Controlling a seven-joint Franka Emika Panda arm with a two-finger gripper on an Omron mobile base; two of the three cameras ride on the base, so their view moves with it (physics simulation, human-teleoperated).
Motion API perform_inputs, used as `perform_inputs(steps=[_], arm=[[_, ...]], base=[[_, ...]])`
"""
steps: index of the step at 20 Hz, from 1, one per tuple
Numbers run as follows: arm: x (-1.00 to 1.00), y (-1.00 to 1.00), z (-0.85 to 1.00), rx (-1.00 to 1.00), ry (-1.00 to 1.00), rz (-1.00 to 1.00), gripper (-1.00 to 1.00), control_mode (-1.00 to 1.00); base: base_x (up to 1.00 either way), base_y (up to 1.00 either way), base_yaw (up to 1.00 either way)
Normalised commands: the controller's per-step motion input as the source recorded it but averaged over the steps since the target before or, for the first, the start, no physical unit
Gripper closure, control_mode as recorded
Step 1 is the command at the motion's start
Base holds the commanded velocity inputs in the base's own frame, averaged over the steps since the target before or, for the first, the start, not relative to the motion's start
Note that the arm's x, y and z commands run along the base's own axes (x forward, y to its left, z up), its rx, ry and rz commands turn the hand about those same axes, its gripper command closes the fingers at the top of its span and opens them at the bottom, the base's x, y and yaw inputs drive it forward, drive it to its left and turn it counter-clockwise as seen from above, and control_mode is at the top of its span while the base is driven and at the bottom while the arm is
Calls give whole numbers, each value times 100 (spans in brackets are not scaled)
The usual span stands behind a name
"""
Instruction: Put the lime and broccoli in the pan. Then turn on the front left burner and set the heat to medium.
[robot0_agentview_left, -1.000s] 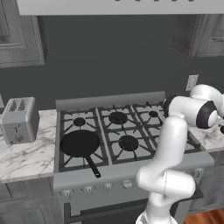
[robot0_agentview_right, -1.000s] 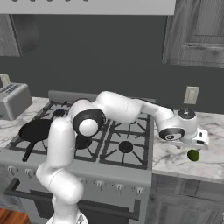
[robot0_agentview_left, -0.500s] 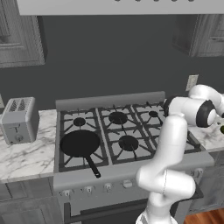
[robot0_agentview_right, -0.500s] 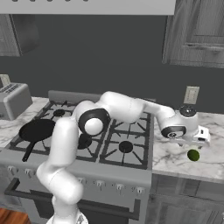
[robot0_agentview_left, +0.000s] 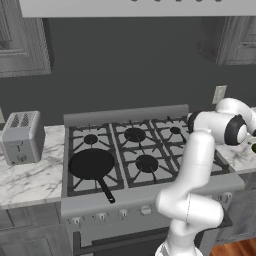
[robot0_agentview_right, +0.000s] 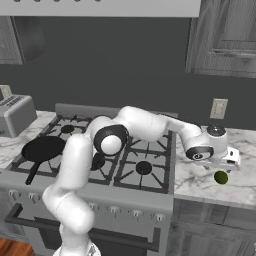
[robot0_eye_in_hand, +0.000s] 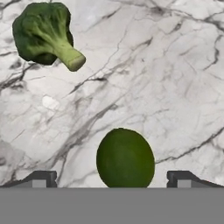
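The pan (robot0_agentview_left: 92, 164) sits empty on the front left burner (robot0_agentview_left: 91, 166), toaster (robot0_agentview_left: 21, 137) beside the stove. Over at the marble counter (robot0_eye_in_hand: 166, 78), the hand view alone reveals the broccoli (robot0_eye_in_hand: 45, 34). The lime (robot0_eye_in_hand: 125, 158) lies between the wide-apart pincer (robot0_eye_in_hand: 112, 178) tips, bare marble all round.

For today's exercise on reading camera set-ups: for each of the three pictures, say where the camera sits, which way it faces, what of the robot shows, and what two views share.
Left base view: behind the arm to its left, facing the stove; the arm rises at lower right, the pan sits front left.
Right base view: behind to its right, facing the stove; the arm reaches right over the counter.
Hand view: on the hand, facing down at the marble; the open gripper frames the lime, the broccoli beyond.
Shared: right base and hand views both show the lime.
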Motion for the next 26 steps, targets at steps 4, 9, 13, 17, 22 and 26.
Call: perform_inputs(steps=[4,9,13,17,22,26], arm=[[0,0,-28,0,0,0,-100,-100],[0,0,-24,0,0,0,-100,-100],[0,-13,-11,0,0,0,-100,-100],[0,-16,-11,0,0,0,-100,-100],[1,-10,-6,0,0,0,-100,-100],[6,-4,-9,0,0,0,-100,-100]], base=[[0,0,0],[0,0,0],[0,0,0],[0,0,0],[0,0,0],[0,0,0]])
